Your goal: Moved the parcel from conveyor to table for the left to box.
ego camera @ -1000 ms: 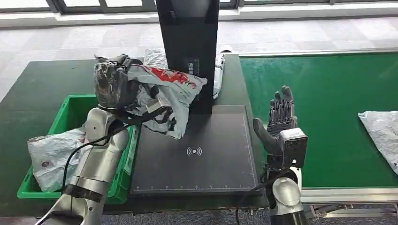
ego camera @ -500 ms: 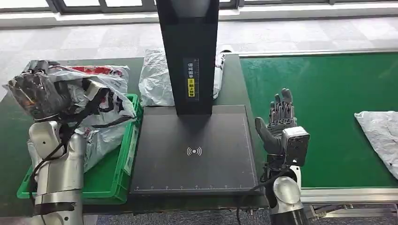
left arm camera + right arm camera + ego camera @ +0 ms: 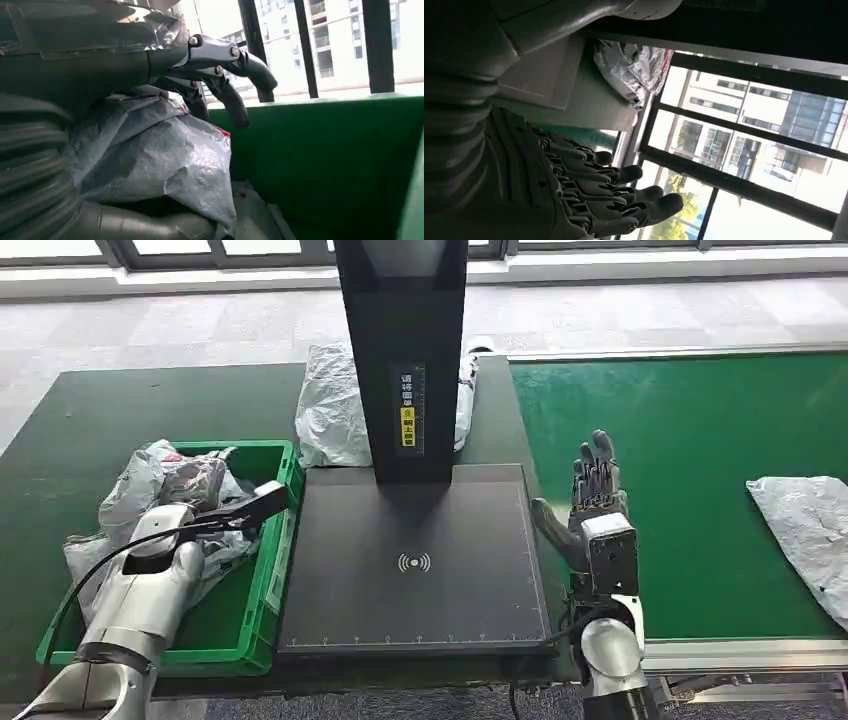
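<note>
The grey plastic parcel (image 3: 160, 472) with red print lies crumpled in the green bin (image 3: 250, 638) at the table's left. My left hand (image 3: 196, 486) is down in the bin on the parcel. In the left wrist view the parcel (image 3: 165, 160) rests against the palm above the thumb, while the fingers (image 3: 225, 67) stretch out above it with a gap under their tips. My right hand (image 3: 594, 495) stands upright and empty at the conveyor's near left edge, fingers (image 3: 624, 192) straight and apart.
A black scanner plate (image 3: 415, 585) with a tall black post (image 3: 405, 350) fills the table's middle. Another grey parcel (image 3: 328, 410) lies behind the post. A further grey parcel (image 3: 805, 530) lies on the green conveyor (image 3: 690, 430) at the right.
My left arm swung the parcel from in front of the scanner post over to the left, then lowered it into the green bin. The right hand barely moved.
</note>
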Available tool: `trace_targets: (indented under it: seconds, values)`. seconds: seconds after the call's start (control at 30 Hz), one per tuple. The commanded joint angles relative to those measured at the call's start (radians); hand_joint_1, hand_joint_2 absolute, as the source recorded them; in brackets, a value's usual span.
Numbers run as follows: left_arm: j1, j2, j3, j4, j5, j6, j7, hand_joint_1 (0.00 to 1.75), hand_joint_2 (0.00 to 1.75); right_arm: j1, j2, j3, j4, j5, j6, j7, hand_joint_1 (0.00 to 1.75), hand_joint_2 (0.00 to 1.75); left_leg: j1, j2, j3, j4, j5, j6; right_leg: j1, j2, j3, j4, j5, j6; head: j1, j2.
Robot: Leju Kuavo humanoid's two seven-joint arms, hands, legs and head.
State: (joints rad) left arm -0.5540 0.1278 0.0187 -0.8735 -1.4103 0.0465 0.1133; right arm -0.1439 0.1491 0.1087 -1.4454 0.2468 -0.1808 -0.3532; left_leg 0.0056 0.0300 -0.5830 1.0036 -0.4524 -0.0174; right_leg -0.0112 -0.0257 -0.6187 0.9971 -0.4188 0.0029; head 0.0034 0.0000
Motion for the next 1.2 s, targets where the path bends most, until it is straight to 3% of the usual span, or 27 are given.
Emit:
trace_targets:
  seconds: [0.03,0.47,0.7,1.2]
  values:
    - [-0.143,0.026,-0.056,0.14,0.117,-0.069,-0.065,0.0,1.75,0.027,-0.051,-0.042,0.04,0.016,0.01,0.038,0.0,1.75,0.001,-0.006,0.001,0.0,0.0,0.0,0.001,-0.002,0.002,-0.001,-0.001,0.0,0.0,0.0]
    - [-0.188,0.075,-0.073,0.046,0.224,-0.069,-0.06,0.0,1.75,0.037,-0.056,-0.053,0.044,0.016,0.019,0.051,0.0,1.75,0.001,-0.005,0.0,0.0,0.0,0.0,0.003,-0.001,0.001,-0.001,-0.001,0.0,0.0,0.0]
    - [-0.212,0.188,-0.139,-0.127,0.339,-0.26,-0.089,0.0,1.75,0.043,-0.062,-0.069,0.055,0.021,0.033,0.066,0.0,1.75,0.002,-0.003,-0.001,0.001,0.0,-0.001,0.003,0.001,-0.001,0.0,-0.001,-0.001,0.0,0.0]
    - [-0.25,0.228,-0.186,-0.173,0.607,-0.411,-0.173,0.0,1.75,0.079,-0.068,-0.098,-0.002,0.038,0.062,0.107,0.0,1.75,0.001,-0.003,0.001,0.0,0.0,0.0,0.002,0.0,0.001,0.0,-0.001,-0.001,0.0,0.0]
